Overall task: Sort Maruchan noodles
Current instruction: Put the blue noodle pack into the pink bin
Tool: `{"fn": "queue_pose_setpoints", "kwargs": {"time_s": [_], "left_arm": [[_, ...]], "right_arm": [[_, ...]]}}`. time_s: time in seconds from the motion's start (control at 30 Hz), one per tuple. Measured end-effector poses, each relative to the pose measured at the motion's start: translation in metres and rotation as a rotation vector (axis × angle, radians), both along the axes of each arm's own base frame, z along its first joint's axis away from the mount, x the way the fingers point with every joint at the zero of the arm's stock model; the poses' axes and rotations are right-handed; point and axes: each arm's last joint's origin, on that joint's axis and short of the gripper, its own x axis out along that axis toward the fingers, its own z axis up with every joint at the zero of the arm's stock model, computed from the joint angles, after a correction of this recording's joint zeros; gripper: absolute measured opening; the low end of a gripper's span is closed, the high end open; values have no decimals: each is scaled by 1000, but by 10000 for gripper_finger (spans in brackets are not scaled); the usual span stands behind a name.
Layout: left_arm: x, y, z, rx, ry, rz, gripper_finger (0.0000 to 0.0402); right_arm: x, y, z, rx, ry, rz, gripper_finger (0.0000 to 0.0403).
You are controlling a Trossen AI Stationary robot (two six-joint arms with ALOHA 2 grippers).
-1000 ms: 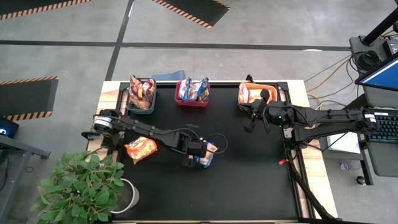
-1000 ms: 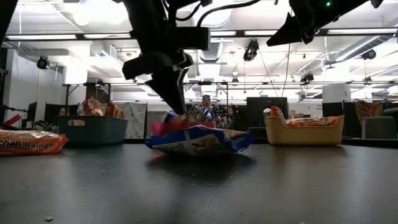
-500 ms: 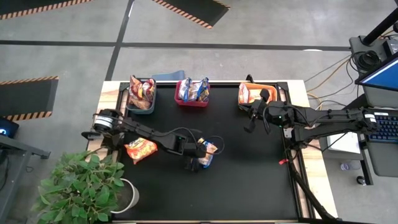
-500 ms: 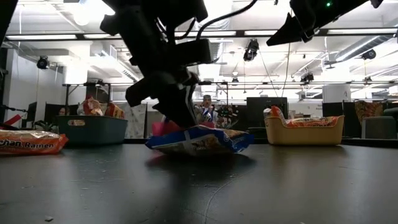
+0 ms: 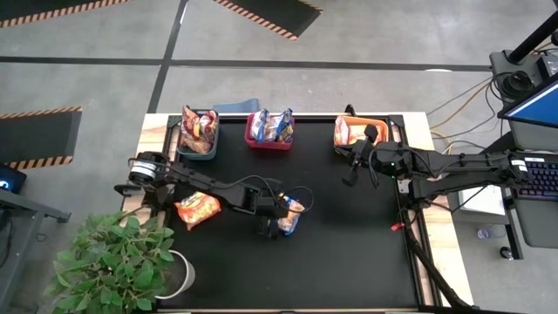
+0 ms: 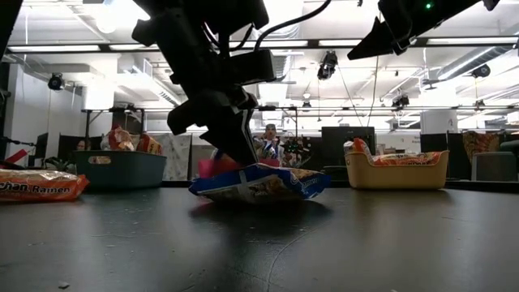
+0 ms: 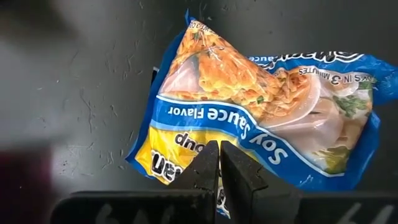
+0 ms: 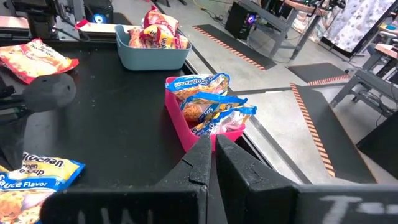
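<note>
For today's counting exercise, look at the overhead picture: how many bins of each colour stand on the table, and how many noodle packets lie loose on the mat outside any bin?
Grey-blue bin: 1
Red bin: 1
Orange bin: 1
Loose orange noodle packet: 1
Loose blue-and-yellow Soy Sauce packet, under the left pincer: 1
Total: 3 bins, 2 loose packets, 5 things.

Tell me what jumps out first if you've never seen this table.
The left gripper presses shut fingers onto a crinkly blue-and-yellow plastic noodle packet at the black mat's middle. Behind stand three bins: dark grey, red, orange. The right gripper hovers near the orange bin.
</note>
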Motion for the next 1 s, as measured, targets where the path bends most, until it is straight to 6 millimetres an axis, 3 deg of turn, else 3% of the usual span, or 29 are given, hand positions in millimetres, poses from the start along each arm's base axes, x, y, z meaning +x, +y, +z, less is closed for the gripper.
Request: {"fn": "queue_pose_setpoints", "kwargs": {"time_s": [0.13,0.23,0.5,0.73,1.0], "left_arm": [[-2,0,2,8,7,-11,0],[-16,3,12,17,7,-30,0],[-72,15,38,-73,-336,10,0],[-116,25,33,-133,-446,107,0],[-129,27,24,-150,-482,115,0]], "right_arm": [[0,0,0,-1,1,0,13],[0,0,0,0,1,2,13],[0,0,0,-3,2,10,13],[0,0,0,13,-7,4,13],[1,2,-3,91,-32,41,13]]}}
